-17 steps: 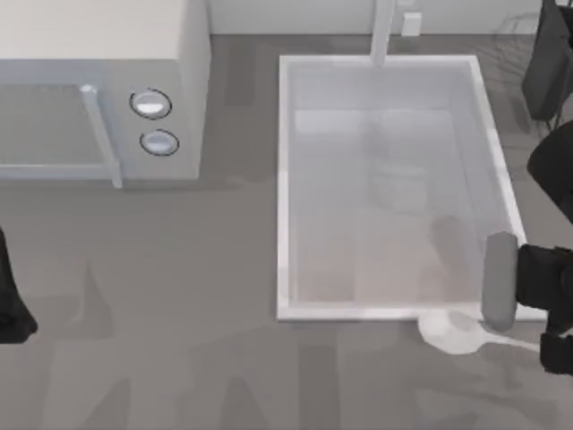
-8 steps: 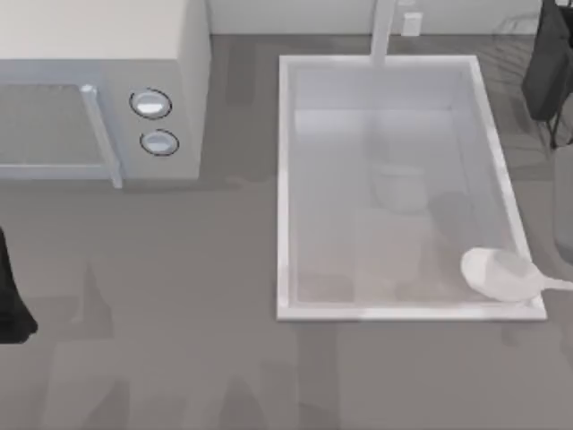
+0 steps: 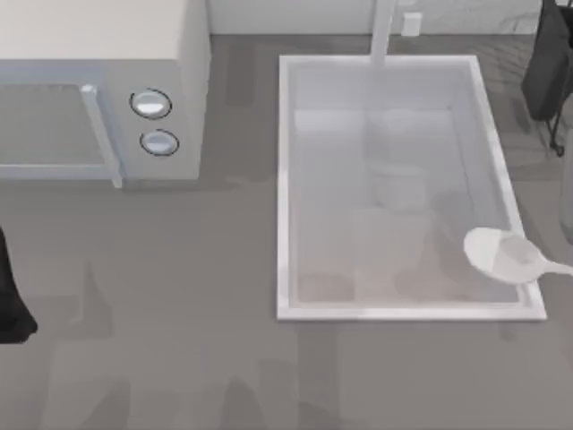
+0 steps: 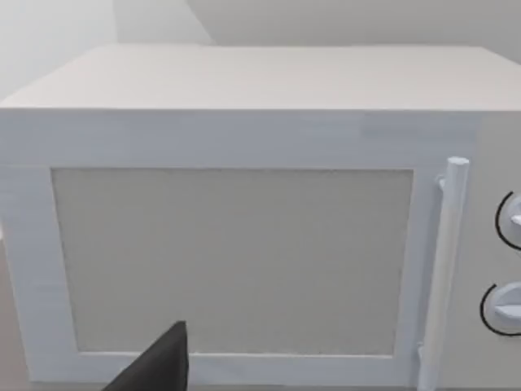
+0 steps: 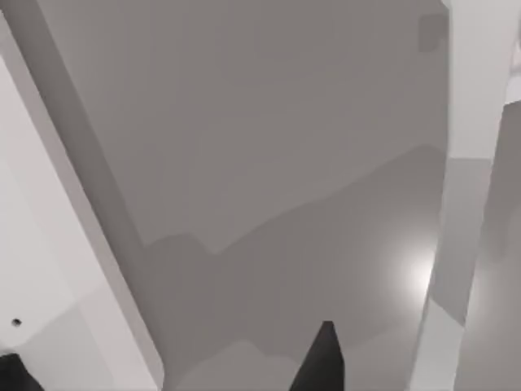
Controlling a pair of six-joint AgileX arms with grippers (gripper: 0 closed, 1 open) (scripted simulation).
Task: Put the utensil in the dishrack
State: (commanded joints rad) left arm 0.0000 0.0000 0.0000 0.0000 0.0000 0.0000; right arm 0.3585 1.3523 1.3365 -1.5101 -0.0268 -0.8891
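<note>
The utensil, a small glossy white spoon, hangs over the right rim of the sink near its front corner. Its thin handle runs off the top view's right edge, towards my right arm. It looks raised above the counter and casts a faint shadow in the basin. The right wrist view shows a dark fingertip over pale grey surfaces. The dishrack, thin black wire with a dark grey panel, stands at the far right, behind the spoon. My left arm is parked at the left edge.
A large white sink fills the middle right, with a faucet at its back rim. A white microwave occupies the back left, and the left wrist view faces the microwave door. Bare grey counter lies in front.
The spoon has left the counter in front of the sink and risen over the sink's right rim, drifting slightly back. The right gripper has moved out of the top view to the right.
</note>
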